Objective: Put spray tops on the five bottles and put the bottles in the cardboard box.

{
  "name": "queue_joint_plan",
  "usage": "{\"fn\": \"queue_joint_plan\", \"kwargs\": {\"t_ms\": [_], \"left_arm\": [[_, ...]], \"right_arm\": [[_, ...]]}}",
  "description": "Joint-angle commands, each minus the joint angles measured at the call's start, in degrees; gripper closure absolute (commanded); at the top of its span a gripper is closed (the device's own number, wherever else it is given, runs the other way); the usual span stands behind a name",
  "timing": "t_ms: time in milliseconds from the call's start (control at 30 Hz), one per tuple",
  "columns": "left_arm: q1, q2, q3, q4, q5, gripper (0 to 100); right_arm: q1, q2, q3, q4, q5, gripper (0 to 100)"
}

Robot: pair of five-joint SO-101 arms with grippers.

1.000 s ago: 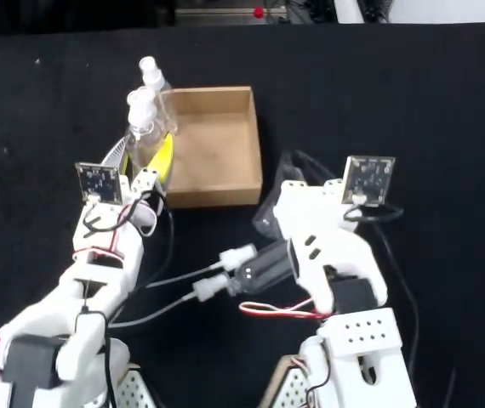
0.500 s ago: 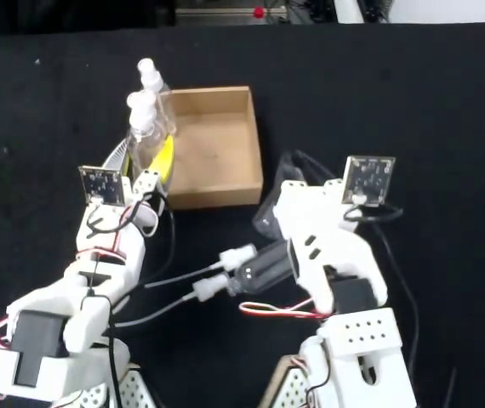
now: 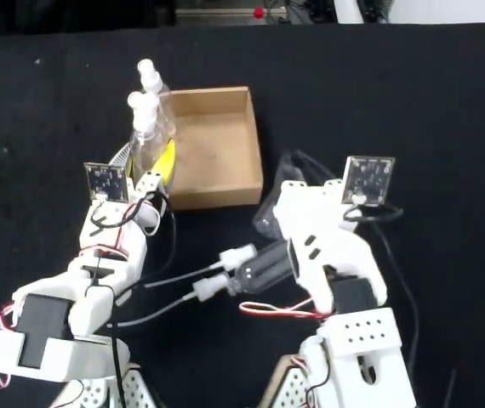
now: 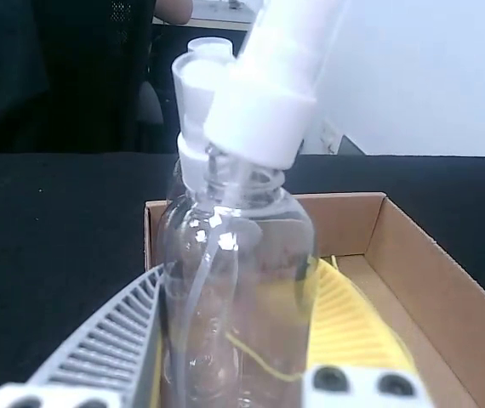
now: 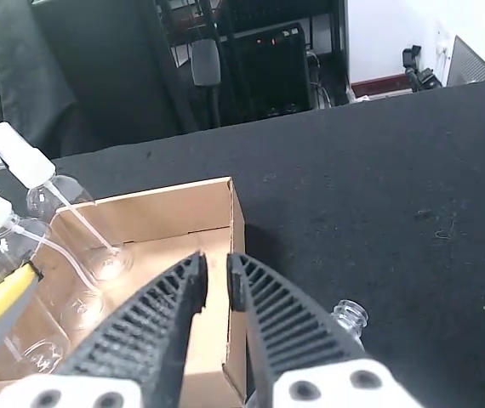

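Note:
My left gripper is shut on a clear bottle inside the cardboard box, at its left side. It holds the bottle upright between a grey and a yellow finger. A white spray top sits tilted on its neck, tube inside. A second topped bottle stands right behind it. My right gripper hovers near the box's near right corner, its fingers almost together with nothing between them. A bottle with no top stands beside it.
One more clear bottle lies partly under the right arm. Two spray tops with long tubes point left across the black table. Cables trail near both arm bases. The box's inside is bare but for the topped bottles at its left side.
The left arm has sunk slightly with the bottle in its grip. The right arm and the lying bottle have not moved.

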Motion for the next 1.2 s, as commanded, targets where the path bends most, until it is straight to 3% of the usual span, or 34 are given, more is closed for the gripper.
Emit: {"fn": "queue_joint_plan", "kwargs": {"t_ms": [0, 400, 767, 1167], "left_arm": [[0.5, -0.3, -2.4, -1.6, -0.1, 97], [0.5, 2.9, -3.7, -1.8, -0.1, 97], [0.5, 8.8, -2.7, -11.1, -0.1, 97], [0.4, 9.4, -2.5, -11.0, -0.1, 97]], "right_arm": [[1.1, -0.8, -0.2, -2.2, 0.6, 95.9], [1.3, -0.8, -0.2, -2.2, 0.6, 95.9], [1.3, -0.8, -0.2, -2.2, 0.6, 95.9], [1.4, -0.8, 0.6, -3.8, 0.6, 95.9]]}}
